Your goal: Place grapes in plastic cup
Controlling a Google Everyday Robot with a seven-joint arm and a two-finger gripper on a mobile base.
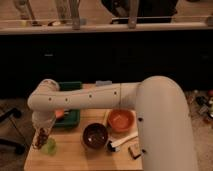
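Your robot's one hand [42,126] pinches one knobbly dark reddish-brown grape bunch [41,138], hanging directly beneath it, beside one light-green translucent plastic cup [49,146] on the worktop [75,156].

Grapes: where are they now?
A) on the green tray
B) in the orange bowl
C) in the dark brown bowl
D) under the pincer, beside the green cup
D: the grapes show just under the pincer near the left edge of the table, beside the plastic cup.
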